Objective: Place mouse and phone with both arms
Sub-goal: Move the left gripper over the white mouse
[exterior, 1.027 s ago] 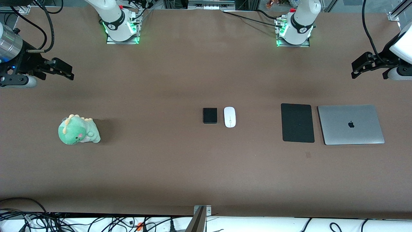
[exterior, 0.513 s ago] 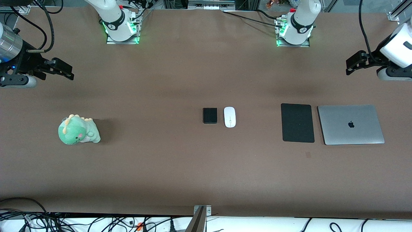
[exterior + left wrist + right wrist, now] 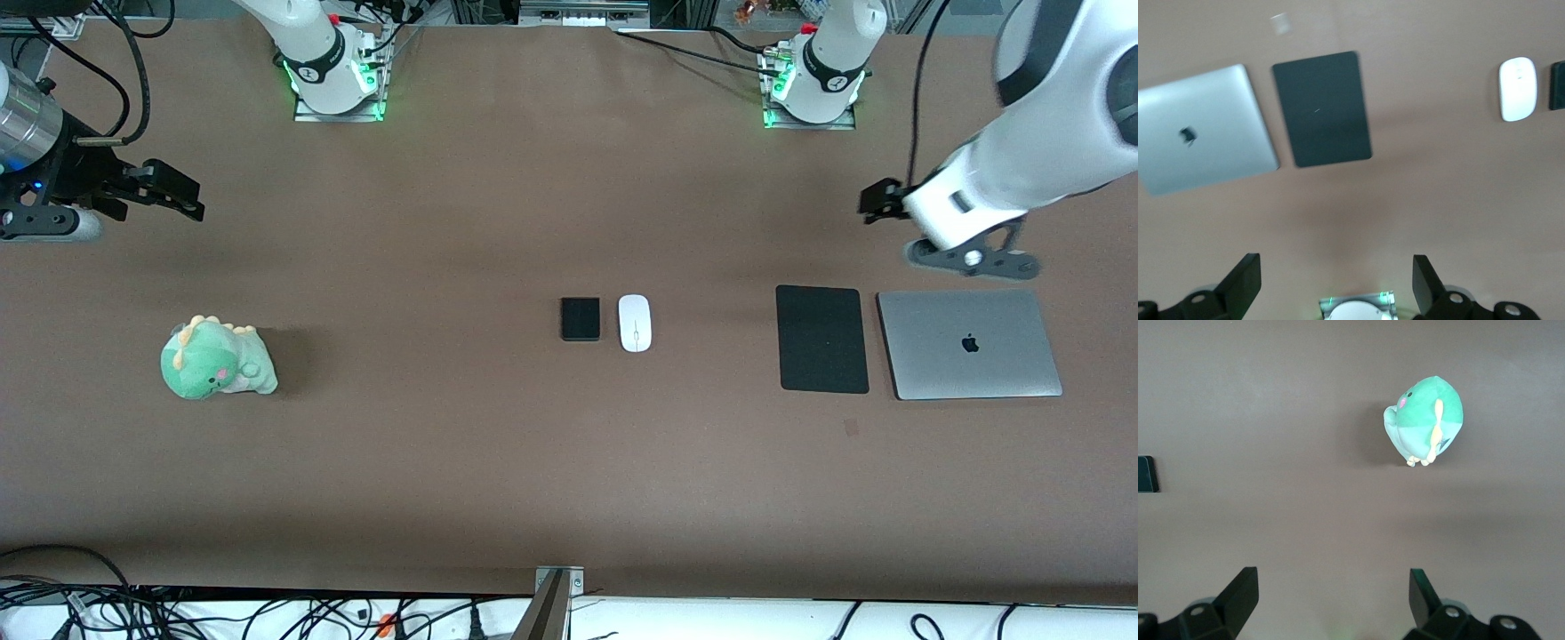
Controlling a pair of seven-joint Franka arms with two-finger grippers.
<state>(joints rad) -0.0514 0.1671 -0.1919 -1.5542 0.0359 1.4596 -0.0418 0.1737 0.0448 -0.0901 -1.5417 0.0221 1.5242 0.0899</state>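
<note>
Brown table (image 3: 498, 462), left tool (image 3: 876, 203) spread wide over bare tabletop, right tool (image 3: 182, 197) spread wide, waiting.

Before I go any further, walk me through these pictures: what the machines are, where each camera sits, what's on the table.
Two white robot arms stand at a brown table. One picture looks down from across the table; the other two come from cameras on each arm's wrist. The left end effector hangs open over the table near a black mouse pad and a closed silver laptop. The right end effector, also open, waits at its end above a green dinosaur plush. Mid-table, the white mouse and black phone lie side by side. Nothing is held.
</note>
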